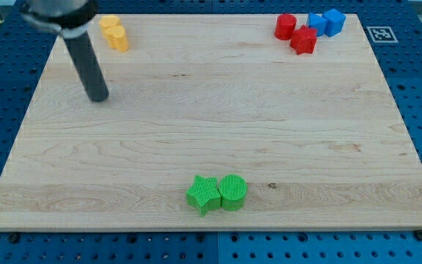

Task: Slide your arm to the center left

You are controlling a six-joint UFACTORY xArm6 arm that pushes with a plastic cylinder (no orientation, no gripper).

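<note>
Resting my tip bare and touching nothing at the board's far left, just near of the yellow blocks, I judge center left lies slightly nearer, unobstructed by blocks.

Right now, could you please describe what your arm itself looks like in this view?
It ends in a straight dark rod, round and smooth, with a lighter grey collar above it at the view's top edge. My tip is plain and blunt. No cables or markings show.
</note>
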